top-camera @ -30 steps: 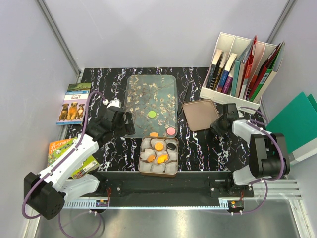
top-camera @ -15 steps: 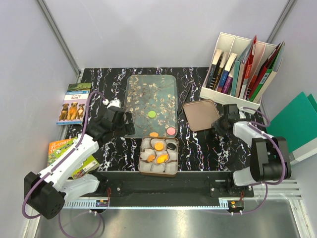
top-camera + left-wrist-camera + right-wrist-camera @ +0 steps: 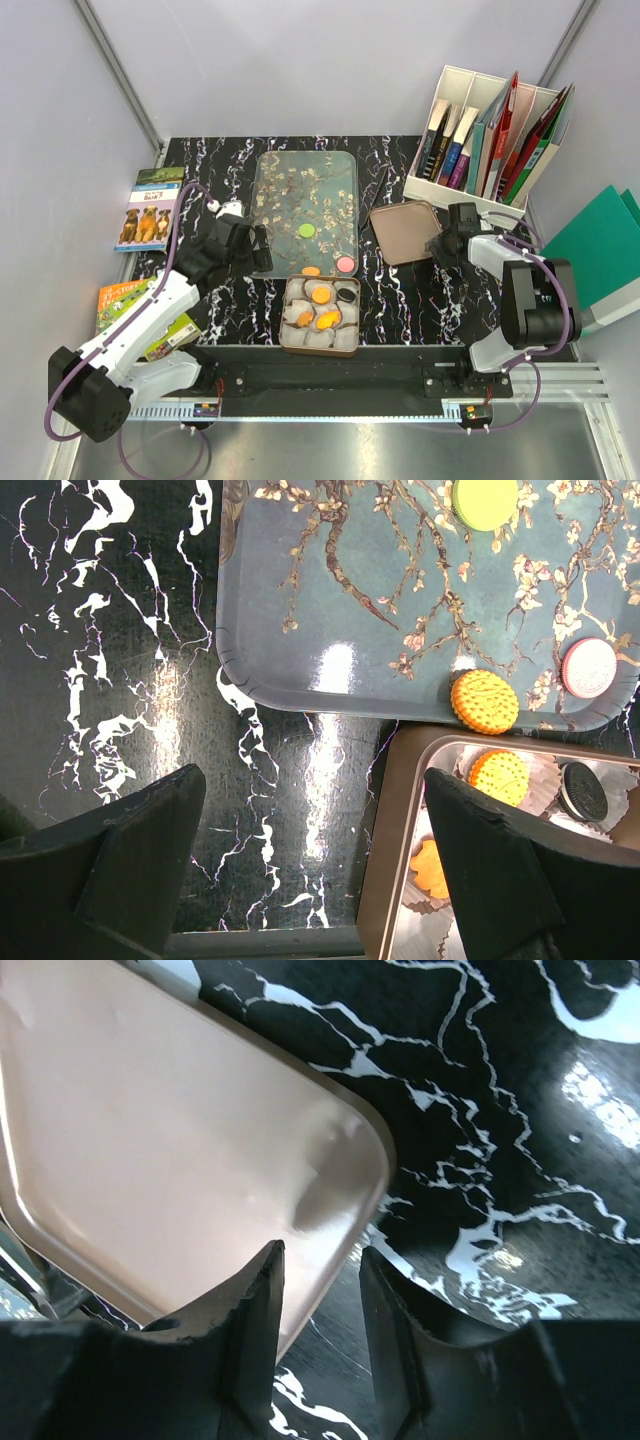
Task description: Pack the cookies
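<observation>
Cookies [image 3: 322, 295] unmoved, right fingers [image 3: 252, 1315] straddling lid [image 3: 150, 1140] edge

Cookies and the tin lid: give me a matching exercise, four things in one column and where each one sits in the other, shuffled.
Things:
1. green cookie
2. pink cookie
3. black cookie
4. tin lid

Places:
A. inside the tin
B. on the table, right of the tray
C. tray's near right corner
D. on the tray, away from its edges

Pairs: 1-D, 2-C, 3-A, 4-B
</observation>
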Controlling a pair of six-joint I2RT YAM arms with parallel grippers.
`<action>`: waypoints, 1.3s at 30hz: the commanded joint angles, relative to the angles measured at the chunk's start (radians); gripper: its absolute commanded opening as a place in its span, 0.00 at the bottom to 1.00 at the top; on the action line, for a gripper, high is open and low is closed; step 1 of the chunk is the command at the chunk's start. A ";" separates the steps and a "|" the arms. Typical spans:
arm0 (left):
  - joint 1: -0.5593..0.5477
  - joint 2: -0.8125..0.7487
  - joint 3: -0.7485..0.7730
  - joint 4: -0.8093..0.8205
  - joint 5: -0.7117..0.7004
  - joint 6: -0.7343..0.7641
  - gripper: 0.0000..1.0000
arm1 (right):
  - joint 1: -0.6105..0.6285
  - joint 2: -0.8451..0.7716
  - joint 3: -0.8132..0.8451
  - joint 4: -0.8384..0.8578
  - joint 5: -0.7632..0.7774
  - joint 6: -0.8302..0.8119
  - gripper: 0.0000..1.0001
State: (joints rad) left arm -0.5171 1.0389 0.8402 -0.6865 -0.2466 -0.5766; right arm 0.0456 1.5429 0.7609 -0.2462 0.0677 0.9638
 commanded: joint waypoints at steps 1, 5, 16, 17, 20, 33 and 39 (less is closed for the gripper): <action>-0.004 -0.011 -0.004 0.031 0.003 -0.003 0.94 | -0.006 0.039 0.047 -0.008 0.026 0.012 0.42; -0.004 -0.010 -0.004 0.033 0.003 -0.005 0.94 | -0.006 0.043 0.063 -0.051 0.038 -0.010 0.38; -0.004 -0.010 -0.006 0.033 0.007 -0.009 0.94 | -0.006 0.000 0.058 -0.114 0.038 -0.076 0.17; -0.006 -0.011 -0.006 0.033 0.007 -0.009 0.94 | -0.006 -0.003 0.057 -0.117 0.038 -0.079 0.13; -0.004 -0.017 -0.007 0.033 0.001 -0.011 0.94 | -0.006 -0.023 0.049 -0.125 0.044 -0.080 0.07; -0.004 -0.013 -0.001 0.033 -0.002 -0.009 0.94 | -0.006 -0.283 0.097 -0.220 0.066 -0.115 0.00; -0.004 -0.017 -0.004 0.031 -0.008 -0.009 0.94 | -0.006 -0.394 0.132 -0.268 0.046 -0.145 0.00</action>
State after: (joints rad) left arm -0.5171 1.0359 0.8402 -0.6865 -0.2470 -0.5774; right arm 0.0410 1.2427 0.8318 -0.4931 0.1120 0.8471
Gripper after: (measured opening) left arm 0.940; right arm 0.010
